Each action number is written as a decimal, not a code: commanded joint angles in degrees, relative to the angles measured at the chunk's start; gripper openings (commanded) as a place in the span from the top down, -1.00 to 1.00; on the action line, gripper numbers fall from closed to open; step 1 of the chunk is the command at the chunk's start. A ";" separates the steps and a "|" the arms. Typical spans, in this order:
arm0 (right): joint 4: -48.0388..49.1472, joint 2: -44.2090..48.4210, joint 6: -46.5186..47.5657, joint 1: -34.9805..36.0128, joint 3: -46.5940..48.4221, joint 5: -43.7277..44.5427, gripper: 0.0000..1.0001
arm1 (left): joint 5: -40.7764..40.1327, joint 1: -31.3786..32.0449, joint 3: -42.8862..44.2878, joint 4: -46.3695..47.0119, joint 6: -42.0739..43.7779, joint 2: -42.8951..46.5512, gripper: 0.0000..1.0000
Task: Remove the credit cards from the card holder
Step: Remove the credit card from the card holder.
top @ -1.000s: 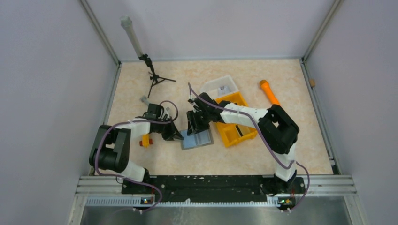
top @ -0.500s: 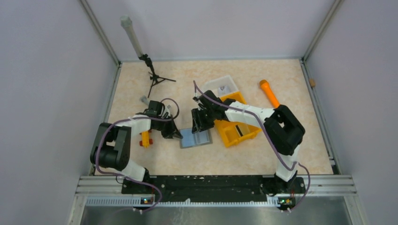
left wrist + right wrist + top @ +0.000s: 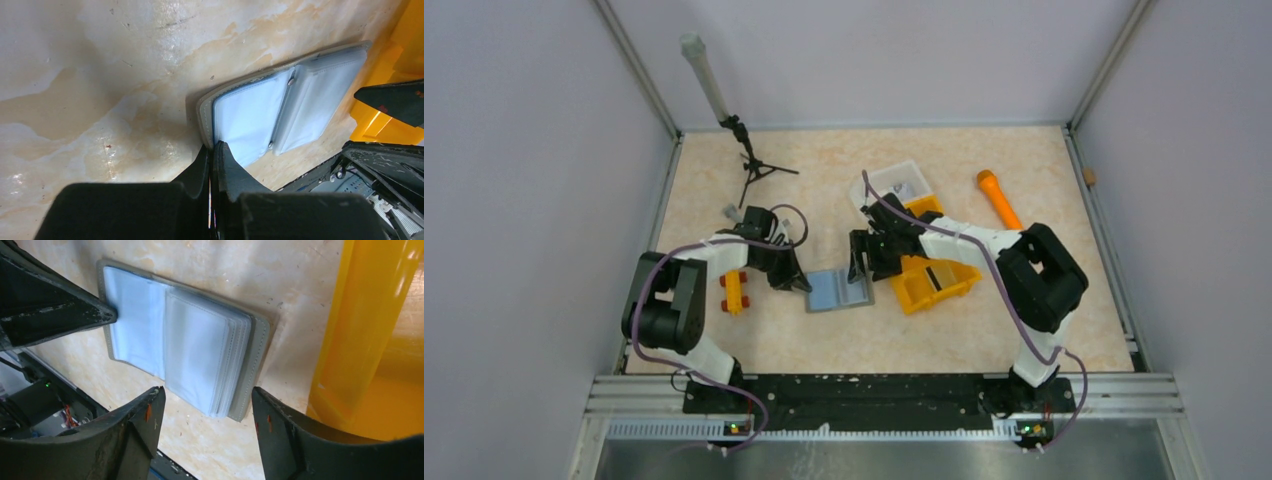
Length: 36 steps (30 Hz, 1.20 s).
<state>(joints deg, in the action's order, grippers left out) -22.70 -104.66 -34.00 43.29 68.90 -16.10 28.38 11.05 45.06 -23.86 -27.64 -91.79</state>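
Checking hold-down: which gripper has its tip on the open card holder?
The left gripper, shut, tip on the card holder; the right gripper is open, holding nothing.

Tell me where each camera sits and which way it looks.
Top external: above and behind the arms, looking down on the table; both arms show whole.
Left wrist: on the left arm, looking down along the shut left gripper, its tip at the open card holder.
Right wrist: on the right arm, looking down through the open right gripper at the card holder beside the orange bin.
Shared: both wrist views show card holder and orange bin.
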 commanded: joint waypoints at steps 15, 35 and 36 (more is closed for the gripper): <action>10.78 -2.60 -9.74 1.18 -5.63 -5.76 -0.50 | -11.45 0.55 0.78 -2.53 1.90 -2.63 1.00; 25.03 3.48 -13.32 0.70 -7.42 -10.96 -0.12 | -8.70 0.99 -0.51 -0.41 1.10 -3.17 1.00; 25.13 3.60 -13.37 0.64 -7.50 -11.01 -0.14 | -8.70 0.99 -0.57 -0.42 1.17 -3.17 1.00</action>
<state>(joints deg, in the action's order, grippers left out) -4.93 -104.77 -46.15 43.48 61.39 -24.27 26.13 11.68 46.39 -25.71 -27.53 -92.40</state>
